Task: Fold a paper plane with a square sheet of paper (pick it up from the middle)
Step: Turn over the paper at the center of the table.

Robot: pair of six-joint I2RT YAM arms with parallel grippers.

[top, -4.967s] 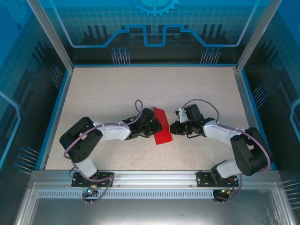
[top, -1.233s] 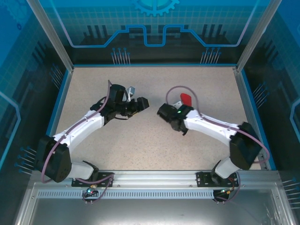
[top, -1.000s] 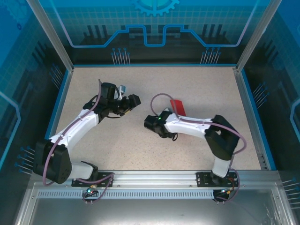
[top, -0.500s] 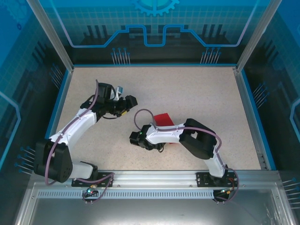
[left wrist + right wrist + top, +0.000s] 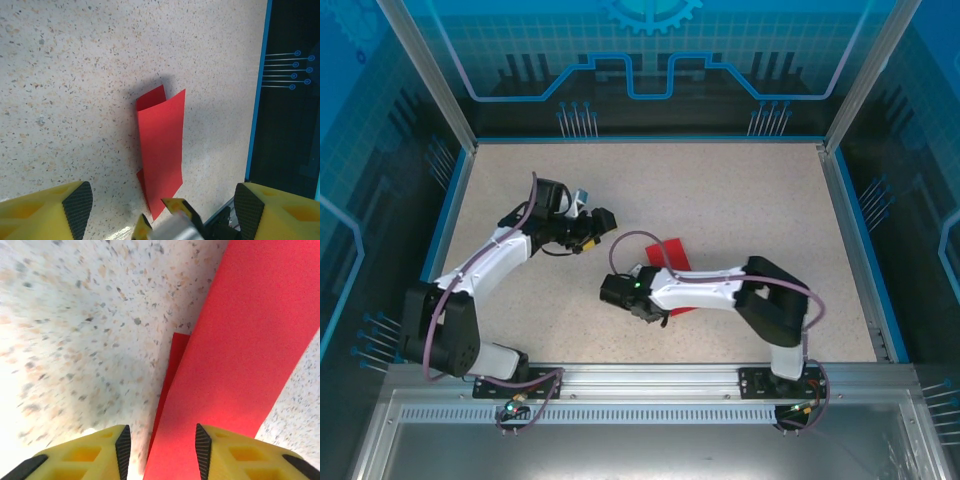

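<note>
The red paper (image 5: 672, 258) lies on the table folded into a long narrow strip, partly hidden under my right forearm. The left wrist view shows the paper strip (image 5: 161, 145) with loose flaps at its ends. My left gripper (image 5: 604, 222) hovers to the paper's left; the left gripper (image 5: 162, 195) is wide open, holding nothing. My right gripper (image 5: 615, 292) sits low at the strip's near end. In the right wrist view the right gripper (image 5: 162, 445) is open, and the paper (image 5: 240, 355) reaches in between its fingers (image 5: 122, 447).
Speckled tabletop (image 5: 740, 190) stretches bare behind and to the right. Blue walls (image 5: 448, 210) bound it on both sides. A blurred yellow and silver part (image 5: 172, 222) shows between my left fingers, close to the paper's end.
My right arm has swung left and toward the front, with the red strip coming along. My left gripper drew back left, away from the paper it was beside five seconds ago.
</note>
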